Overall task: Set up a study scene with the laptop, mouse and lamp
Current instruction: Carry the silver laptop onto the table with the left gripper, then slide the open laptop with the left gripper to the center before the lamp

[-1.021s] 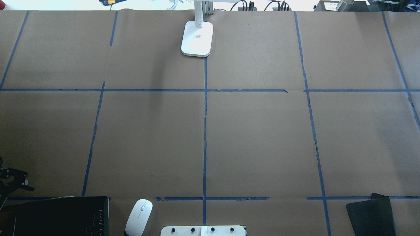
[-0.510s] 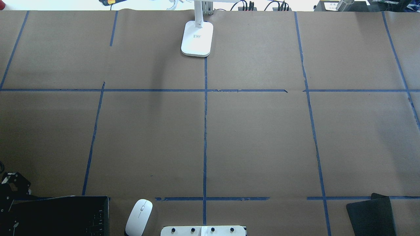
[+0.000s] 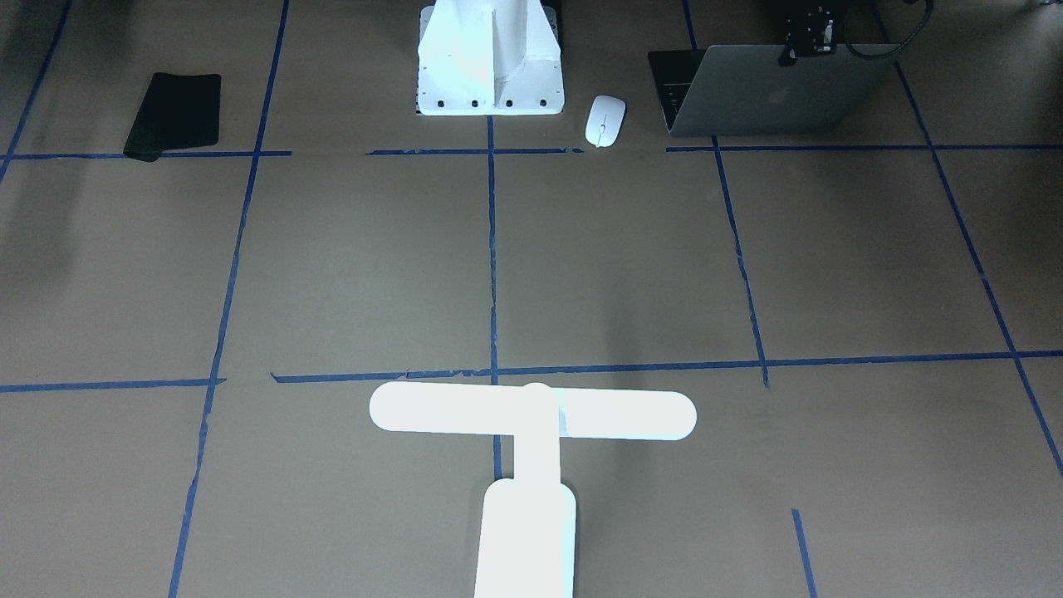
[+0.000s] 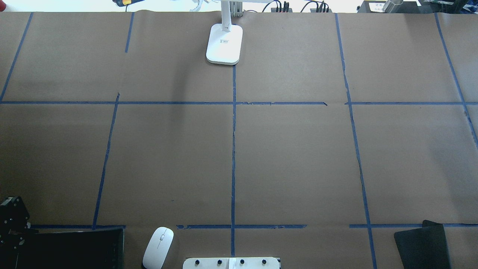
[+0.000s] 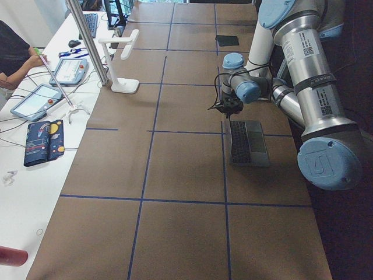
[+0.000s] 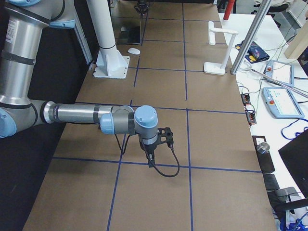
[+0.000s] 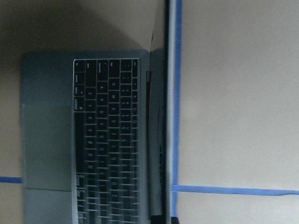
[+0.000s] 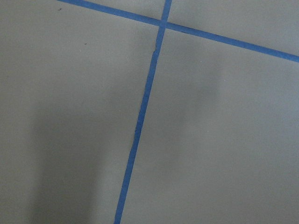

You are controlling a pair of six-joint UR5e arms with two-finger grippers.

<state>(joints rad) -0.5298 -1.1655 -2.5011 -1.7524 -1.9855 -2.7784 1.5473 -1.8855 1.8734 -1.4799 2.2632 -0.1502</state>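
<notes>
Grey lid first: front-facing, the laptop sits at one o'clock, long axis nine-to-three, logo facing six; my left gripper hangs at its upper edge, opening unreadable. Overhead, that gripper shows at the laptop's ten o'clock. Wrist view: keyboard below me, lid edge-on. My right gripper, well apart, cannot be judged.

The lamp burns out to flat white in the front-facing view, with all surface detail lost. Overhead, the bench is lit evenly and rather dully, with a soft shadow band left of centre. The strip past its far edge is overexposed. The left wrist view is dim and soft, and the laptop keys are smeared. Both side views are bright and sharp.
</notes>
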